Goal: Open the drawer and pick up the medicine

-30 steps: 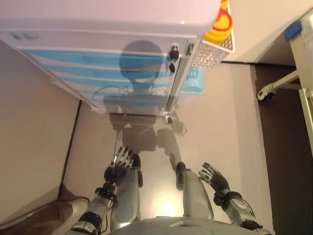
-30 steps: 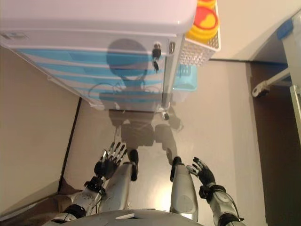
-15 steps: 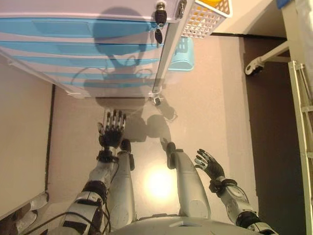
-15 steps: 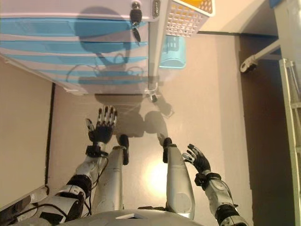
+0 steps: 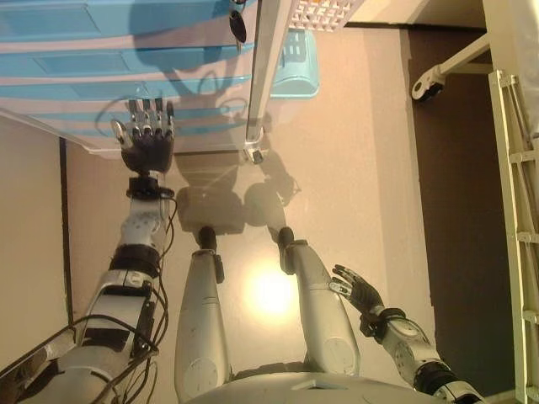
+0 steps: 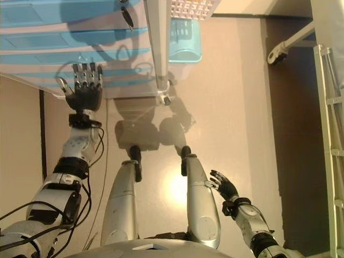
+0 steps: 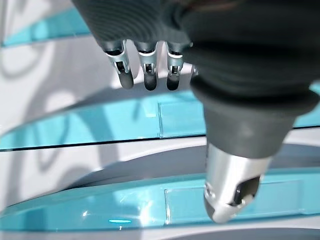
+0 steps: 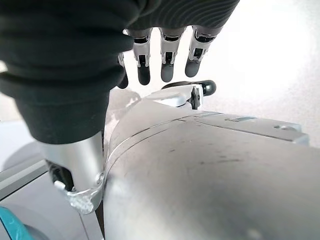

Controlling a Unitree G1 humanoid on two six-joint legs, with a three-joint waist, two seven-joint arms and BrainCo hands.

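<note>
A white drawer cabinet (image 5: 101, 76) with several light blue drawer fronts stands ahead of me, all drawers shut. My left hand (image 5: 147, 139) is raised with straight fingers, open and empty, right in front of the lower drawer fronts (image 7: 100, 120). My right hand (image 5: 358, 290) hangs low by my side, fingers relaxed and empty. No medicine shows in any view.
A key (image 5: 237, 23) hangs from a lock at the cabinet's right edge. A white basket (image 5: 324, 10) and a light blue basket (image 5: 293, 63) hang on the cabinet's right side. A white wheeled frame (image 5: 514, 126) stands at the far right.
My left hand has reached forward and slightly up to the lower drawer fronts. The camera has tilted down, so the cabinet sits higher in the picture. The right hand stays low.
</note>
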